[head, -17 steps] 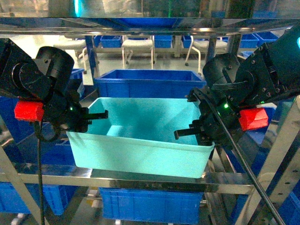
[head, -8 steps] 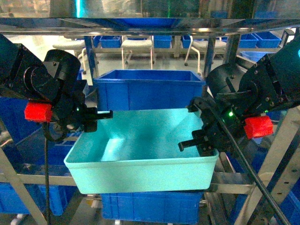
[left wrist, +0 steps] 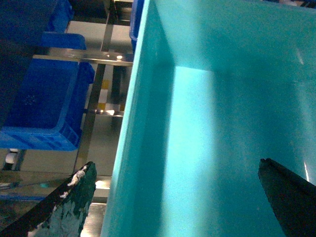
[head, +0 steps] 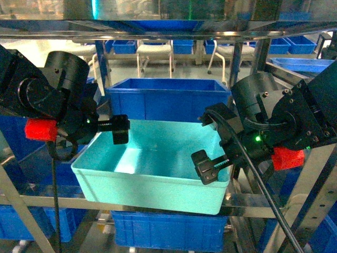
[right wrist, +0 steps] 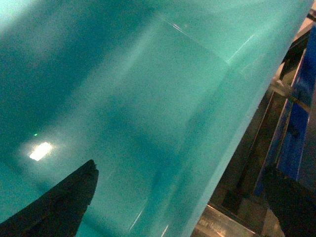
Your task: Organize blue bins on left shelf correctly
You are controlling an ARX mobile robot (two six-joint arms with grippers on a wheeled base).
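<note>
The light turquoise blue bin [head: 158, 168] sits on the left shelf, its bottom at the front steel beam [head: 158, 203]. My left gripper [head: 117, 130] is at the bin's back left corner. In the left wrist view that gripper [left wrist: 180, 197] is open, with the bin's left wall [left wrist: 143, 138] between its spread fingers [left wrist: 74, 202]. My right gripper [head: 209, 142] is at the bin's right wall. In the right wrist view this gripper [right wrist: 177, 202] is also open and straddles that wall [right wrist: 217, 143]; one fingertip [right wrist: 64, 202] is inside the bin.
A royal-blue bin [head: 168, 97] stands right behind the turquoise one, and another [head: 168, 229] sits on the tier below. More dark blue bins [left wrist: 44, 103] fill the rack to the left. A steel beam [head: 168, 29] runs close overhead, with angled uprights [head: 310, 179] at the right.
The turquoise bin has turned and slid on the beam. Both grippers barely moved, the right one keeping its height along the right wall.
</note>
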